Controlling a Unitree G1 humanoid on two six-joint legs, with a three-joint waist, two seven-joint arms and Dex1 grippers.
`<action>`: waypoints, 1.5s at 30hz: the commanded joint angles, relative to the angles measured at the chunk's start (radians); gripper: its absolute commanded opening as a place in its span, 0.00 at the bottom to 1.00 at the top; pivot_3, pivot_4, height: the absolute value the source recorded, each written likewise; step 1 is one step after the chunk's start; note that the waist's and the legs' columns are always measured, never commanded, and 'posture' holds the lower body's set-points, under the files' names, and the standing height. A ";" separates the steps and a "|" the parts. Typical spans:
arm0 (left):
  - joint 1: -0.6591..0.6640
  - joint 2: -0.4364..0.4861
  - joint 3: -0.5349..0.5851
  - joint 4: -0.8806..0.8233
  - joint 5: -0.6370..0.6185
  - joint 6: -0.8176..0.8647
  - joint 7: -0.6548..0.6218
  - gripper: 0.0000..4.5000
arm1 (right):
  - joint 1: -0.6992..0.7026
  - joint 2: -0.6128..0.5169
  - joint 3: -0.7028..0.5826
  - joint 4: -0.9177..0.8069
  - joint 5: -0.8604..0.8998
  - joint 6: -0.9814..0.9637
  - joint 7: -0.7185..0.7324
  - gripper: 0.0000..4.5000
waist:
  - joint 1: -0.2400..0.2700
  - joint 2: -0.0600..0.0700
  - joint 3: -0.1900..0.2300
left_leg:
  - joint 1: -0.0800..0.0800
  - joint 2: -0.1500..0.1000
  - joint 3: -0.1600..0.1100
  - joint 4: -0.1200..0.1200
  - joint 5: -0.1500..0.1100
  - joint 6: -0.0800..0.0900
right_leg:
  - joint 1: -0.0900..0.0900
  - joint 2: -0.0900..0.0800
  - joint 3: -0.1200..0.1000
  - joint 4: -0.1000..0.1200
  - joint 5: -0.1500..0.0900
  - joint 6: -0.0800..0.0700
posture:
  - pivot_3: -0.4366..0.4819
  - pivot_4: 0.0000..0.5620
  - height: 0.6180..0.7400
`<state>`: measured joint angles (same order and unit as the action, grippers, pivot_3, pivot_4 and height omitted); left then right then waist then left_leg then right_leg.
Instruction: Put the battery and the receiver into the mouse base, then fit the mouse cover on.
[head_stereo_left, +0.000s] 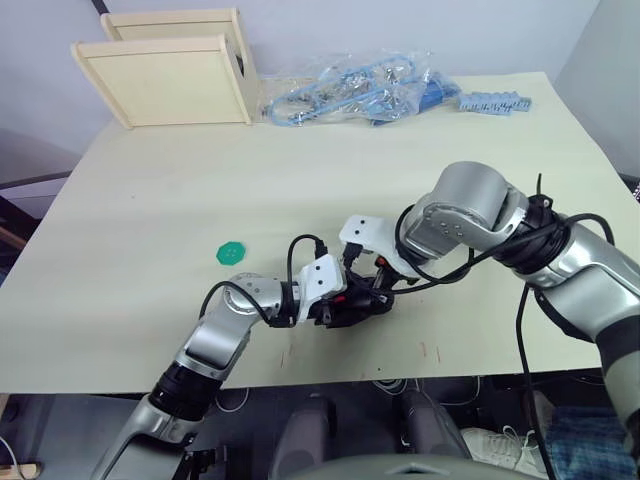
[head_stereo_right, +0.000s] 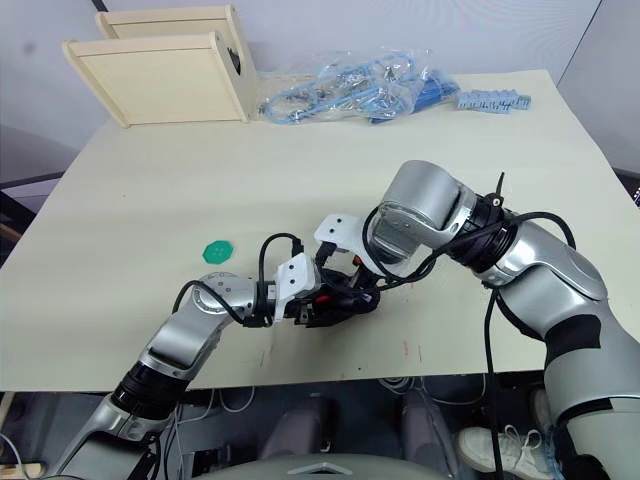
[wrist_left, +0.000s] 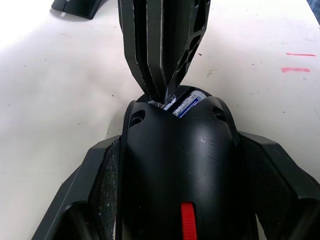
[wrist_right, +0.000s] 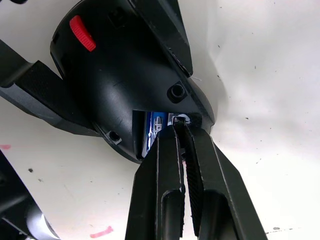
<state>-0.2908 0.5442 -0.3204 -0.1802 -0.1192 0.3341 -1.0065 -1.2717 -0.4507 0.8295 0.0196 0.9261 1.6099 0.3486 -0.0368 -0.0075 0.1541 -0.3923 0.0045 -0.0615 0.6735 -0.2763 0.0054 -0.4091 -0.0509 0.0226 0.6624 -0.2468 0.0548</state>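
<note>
Your left arm reaches in low over the table's (head_stereo_left: 150, 210) near edge, its left gripper (wrist_left: 172, 200) clamped on the sides of the mouse base (wrist_left: 175, 145), which sits near the middle of that edge. Your right arm bends down from the right, wrist folded toward the base. The right gripper (wrist_right: 181, 131) has its fingers pressed together, tips at the open slot where the battery (wrist_right: 154, 126) lies.
</note>
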 joint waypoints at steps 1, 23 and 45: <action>0.001 -0.010 -0.033 -0.033 0.008 0.002 0.004 0.65 | 0.031 0.036 0.029 0.012 0.009 0.004 0.009 0.00 | 0.000 0.000 0.000 | 0.000 0.000 0.000 0.000 0.000 0.000 | 0.000 0.000 0.000 0.000 0.000 0.000 | 0.48 0.27 1.00; 0.003 -0.015 -0.033 -0.016 0.009 -0.005 0.002 0.65 | -0.017 0.030 -0.015 0.044 -0.038 0.004 0.074 0.36 | 0.000 0.000 -0.001 | 0.007 0.000 0.001 -0.004 0.000 0.000 | 0.005 0.000 0.001 -0.001 0.000 0.000 | 0.48 0.27 1.00; -0.094 -0.015 -0.029 -0.031 -0.007 0.087 -0.006 0.65 | 0.418 -0.337 -0.548 -0.479 -0.054 -0.362 0.138 0.36 | 0.027 0.000 0.006 | -0.008 -0.002 0.000 -0.002 0.000 0.000 | -0.003 -0.003 -0.005 -0.005 0.000 0.001 | 0.48 0.27 1.00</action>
<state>-0.3661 0.5294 -0.3522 -0.1800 -0.1205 0.3973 -1.0173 -0.9063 -0.7657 0.3728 -0.3676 0.9174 1.3732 0.4661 -0.0097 -0.0074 0.1601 -0.4001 0.0020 -0.0613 0.6714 -0.2762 0.0053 -0.4120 -0.0539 0.0185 0.6579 -0.2470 0.0555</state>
